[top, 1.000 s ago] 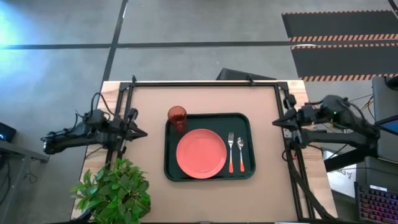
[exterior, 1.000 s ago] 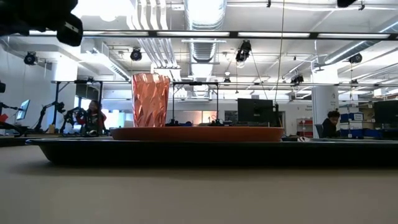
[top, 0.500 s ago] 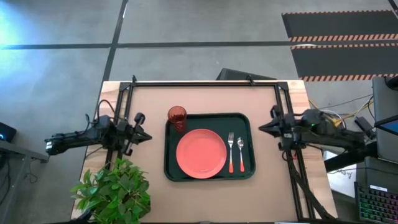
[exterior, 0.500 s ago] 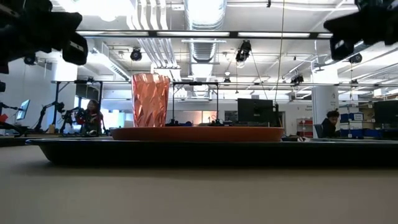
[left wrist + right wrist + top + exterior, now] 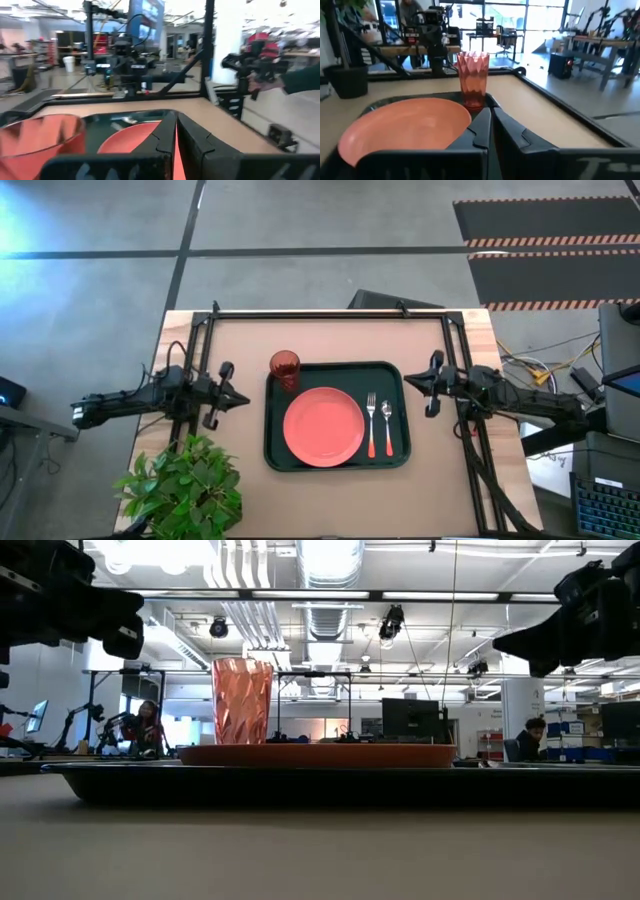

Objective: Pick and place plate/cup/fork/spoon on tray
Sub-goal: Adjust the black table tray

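The tray (image 5: 336, 416) lies at the middle of the high view, and everything named in the task already sits on it. The plate (image 5: 323, 426) is at its centre, the cup (image 5: 285, 367) stands in its upper-left corner, and the fork (image 5: 371, 423) and spoon (image 5: 386, 424) lie side by side just right of the plate. By the look of it, the placing is finished.

The left gripper (image 5: 226, 386) hangs at the left of the frame, near the tray's left rim, its fingers (image 5: 159, 145) pressed together on nothing. The right gripper (image 5: 418, 379) is at the tray's right rim, its fingers (image 5: 482, 131) likewise closed and empty.

Over the last second both arms have stretched out lower and flatter. The right gripper has slid in from the bench's right edge toward the tray, and the left has shifted only slightly. That reads as settling to rest. A potted plant (image 5: 185, 485) sits at the lower left.
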Available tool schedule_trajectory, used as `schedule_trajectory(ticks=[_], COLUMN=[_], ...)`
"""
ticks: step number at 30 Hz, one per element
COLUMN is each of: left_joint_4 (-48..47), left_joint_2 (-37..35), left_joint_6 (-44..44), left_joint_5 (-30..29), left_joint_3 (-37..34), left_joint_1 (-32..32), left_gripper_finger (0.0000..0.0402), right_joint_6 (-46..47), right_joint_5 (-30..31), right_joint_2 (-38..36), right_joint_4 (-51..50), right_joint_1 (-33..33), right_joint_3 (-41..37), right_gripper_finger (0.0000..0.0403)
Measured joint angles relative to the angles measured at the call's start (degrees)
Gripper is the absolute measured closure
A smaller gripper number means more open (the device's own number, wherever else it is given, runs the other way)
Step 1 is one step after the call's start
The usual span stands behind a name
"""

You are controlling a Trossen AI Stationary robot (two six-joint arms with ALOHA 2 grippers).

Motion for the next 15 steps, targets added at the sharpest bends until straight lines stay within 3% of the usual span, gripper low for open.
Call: schedule_trajectory(ticks=[7,15], left_joint_4=[-1.7,-3.1], left_joint_2=[0.1,0.8], left_joint_6=[3.2,2.9], left_joint_5=[-5.4,-5.6], left_joint_3=[-0.1,-0.1], left_joint_1=[0.0,0.0], left_gripper_finger=[0.0402,0.0402], right_joint_6=[-4.2,-4.7], right_joint_5=[0.2,0.2], right_joint_2=[0.4,0.8], right_joint_4=[-0.1,-0.3], right_joint_1=[0.0,0.0], right_joint_3=[0.0,0.0], right_gripper_finger=[0.0394,0.0394])
